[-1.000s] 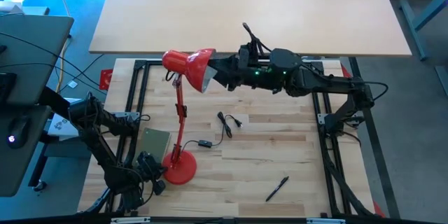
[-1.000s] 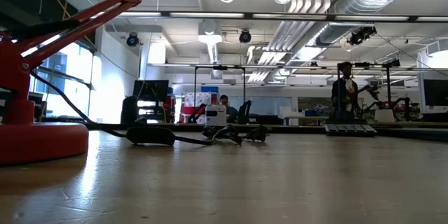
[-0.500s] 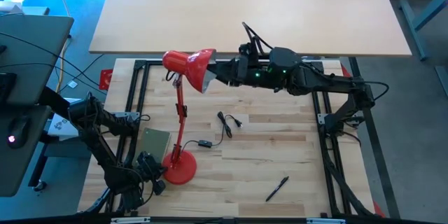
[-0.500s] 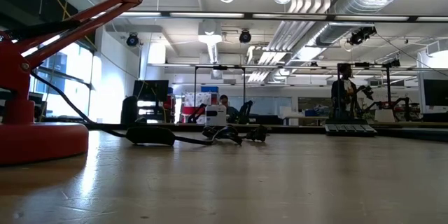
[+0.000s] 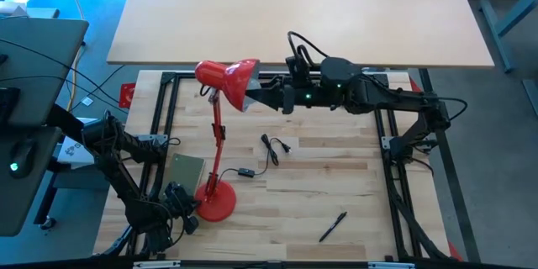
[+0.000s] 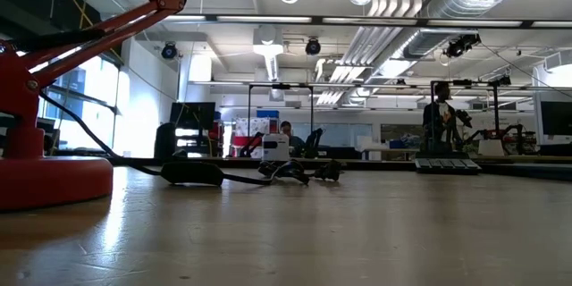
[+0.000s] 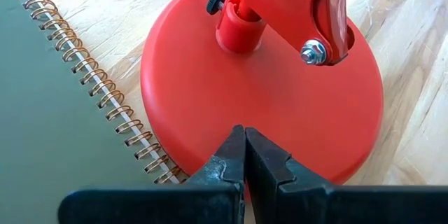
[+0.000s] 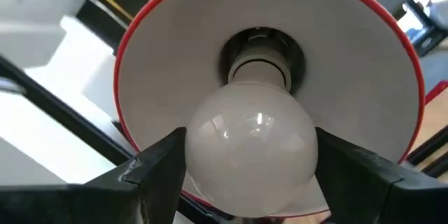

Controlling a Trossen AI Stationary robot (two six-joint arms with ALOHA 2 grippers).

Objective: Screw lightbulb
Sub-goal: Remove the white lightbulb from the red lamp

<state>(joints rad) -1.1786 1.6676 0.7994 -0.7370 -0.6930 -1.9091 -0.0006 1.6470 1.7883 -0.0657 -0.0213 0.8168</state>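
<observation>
Turning the lightbulb (image 8: pixel 250 152) home, held in our right jaws (image 5: pixel 271 95) at the mouth of the lamp shade (image 8: pixel 364 63) around 12 o'clock on the worktop (image 5: pixel 336 176), we should keep it square to the socket while our shut left jaws (image 7: pixel 245 155) steady the lamp base (image 7: pixel 294 105).

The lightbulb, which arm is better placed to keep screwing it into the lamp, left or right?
Right. The right gripper has its fingers on either side of the lightbulb, whose base sits at the socket inside the red shade. The left gripper is shut, down at the lamp base.
</observation>
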